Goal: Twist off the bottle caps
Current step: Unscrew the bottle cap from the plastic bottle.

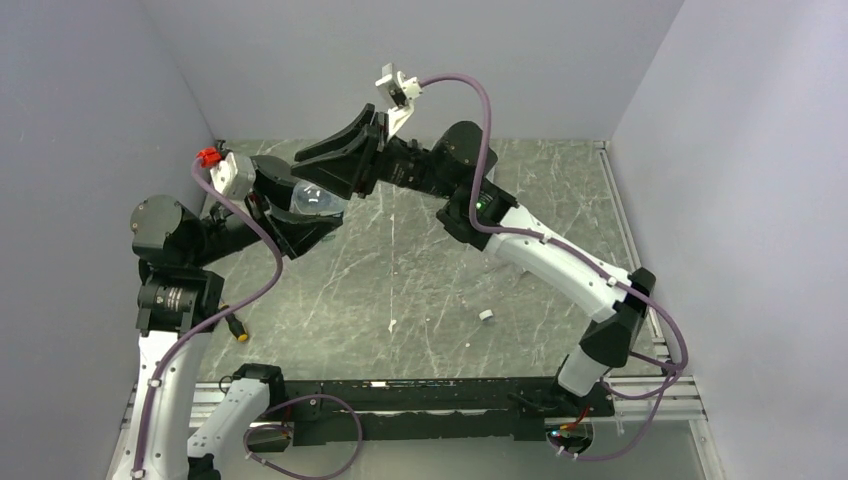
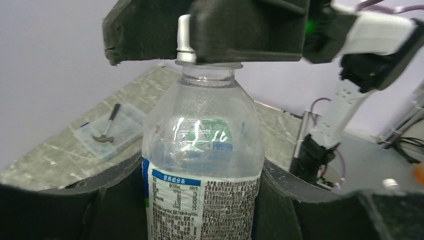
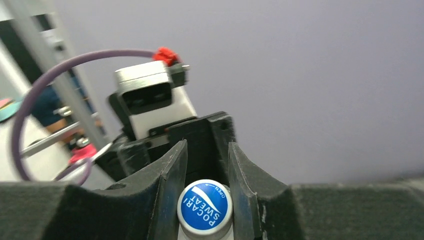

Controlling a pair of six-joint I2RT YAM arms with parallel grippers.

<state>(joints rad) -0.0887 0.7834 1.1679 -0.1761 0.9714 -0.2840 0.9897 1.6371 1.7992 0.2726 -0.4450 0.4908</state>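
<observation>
Bottle cap (image 3: 205,206), blue-topped, sits on the bottle (image 2: 202,145), pinched between the closed-in jaws of the right gripper (image 3: 206,170). Left gripper (image 2: 202,215) clamps the labelled body, holding it upright above the desk (image 1: 430,250), near its far left corner. Another white cap (image 1: 486,316) lies loose toward the near right.

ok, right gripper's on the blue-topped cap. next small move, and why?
Probably twist the right gripper in the loosening direction, no lift yet. Its jaws are shut on the blue-topped round plastic cap, which sits on the neck, and the left gripper clamps the clear plastic bottle with the blue-and-white label by its body, so it should resist the turn.
</observation>
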